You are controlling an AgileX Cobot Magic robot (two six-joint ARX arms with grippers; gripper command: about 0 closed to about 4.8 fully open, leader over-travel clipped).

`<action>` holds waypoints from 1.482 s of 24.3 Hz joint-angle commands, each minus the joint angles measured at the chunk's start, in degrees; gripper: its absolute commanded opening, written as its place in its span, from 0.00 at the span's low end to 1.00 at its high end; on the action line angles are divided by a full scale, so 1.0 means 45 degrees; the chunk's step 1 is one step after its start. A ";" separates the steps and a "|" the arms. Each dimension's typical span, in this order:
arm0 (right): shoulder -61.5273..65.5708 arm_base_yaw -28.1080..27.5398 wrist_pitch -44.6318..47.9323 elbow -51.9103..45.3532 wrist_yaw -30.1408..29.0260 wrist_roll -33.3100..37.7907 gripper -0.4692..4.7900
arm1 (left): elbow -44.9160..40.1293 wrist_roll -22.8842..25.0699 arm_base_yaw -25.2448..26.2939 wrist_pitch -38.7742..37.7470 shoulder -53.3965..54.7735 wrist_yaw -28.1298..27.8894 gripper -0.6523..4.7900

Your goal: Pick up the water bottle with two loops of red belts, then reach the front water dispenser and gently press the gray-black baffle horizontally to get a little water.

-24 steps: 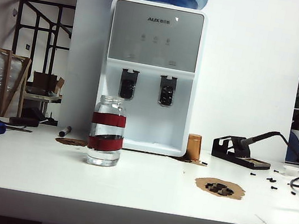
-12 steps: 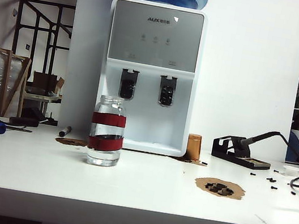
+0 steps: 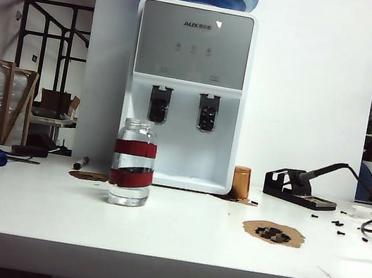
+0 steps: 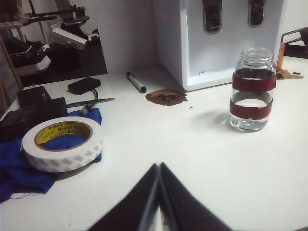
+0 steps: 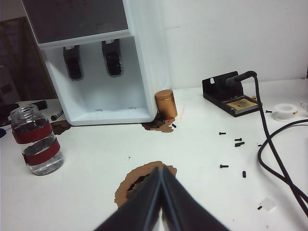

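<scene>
Plainly, the left gripper (image 4: 159,166) has its jaws clenched together on nothing, poised over bare table (image 4: 144,139). Ahead of its tip and off to one side stands the water bottle (image 4: 253,90), upright and well apart; a tape roll (image 4: 62,143) lies on blue cloth (image 4: 14,166) to the other side. The right gripper (image 5: 162,168) is likewise clenched and empty, just short of a brown patch (image 5: 139,180). Beyond it rises the water dispenser (image 5: 96,57) with its gray-black baffle (image 5: 72,62); a copper cylinder (image 5: 165,104) stands just beside the dispenser's base.
</scene>
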 commanded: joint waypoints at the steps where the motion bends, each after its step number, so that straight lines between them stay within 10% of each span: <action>1: 0.0019 -0.0010 0.0170 -0.0053 0.0010 0.0034 0.09 | -0.0015 0.0039 0.0015 -0.0010 -0.0019 -0.0024 0.11; 36: 0.0019 -0.0010 -0.0214 -0.0053 -0.0248 0.0029 0.09 | -0.0015 0.0039 0.0015 -0.0010 -0.0019 -0.0029 0.11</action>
